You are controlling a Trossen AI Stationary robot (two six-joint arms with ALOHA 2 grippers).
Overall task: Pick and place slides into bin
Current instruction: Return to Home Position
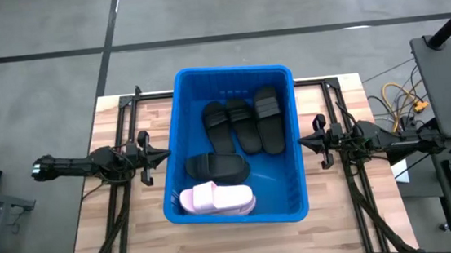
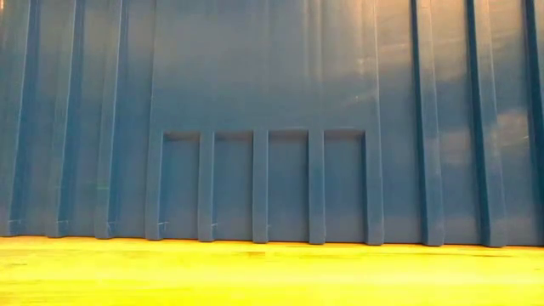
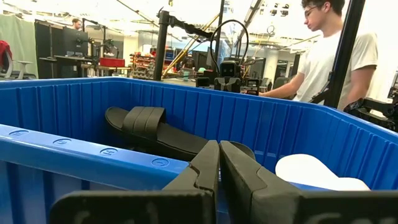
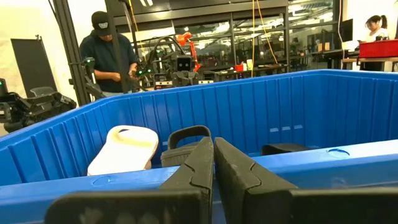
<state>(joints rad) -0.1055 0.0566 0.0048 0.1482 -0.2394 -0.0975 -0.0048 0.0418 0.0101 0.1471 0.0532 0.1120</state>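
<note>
Seemingly done with the loading, both arms are held level at about rim height on either side of the blue bin, which stands at the desk's centre. No slide shows on the wood outside it. Four black slides are visible in the bin: three lie side by side toward 12 o'clock and a fourth lies crosswise nearer 7 o'clock. The pale pink slides are bunched against the wall at 6 o'clock. The left claw points at the bin from 9 o'clock, just beside the wall. Its fingers are pressed together with nothing between them, and its wrist camera looks over the rim at one black slide and a pale sole. The right claw mirrors it from 3 o'clock, also closed tight and carrying nothing. It sits so near the rim that contact cannot be ruled in or out. By the look of things the step in hand is the retreat to rest, not another pick. The next move appears to call only for the arms to settle clear of the bin's walls without nudging it, with no grasp needed. Beyond the desk, a person works at a bench across the room, hands nowhere near the robot.
</note>
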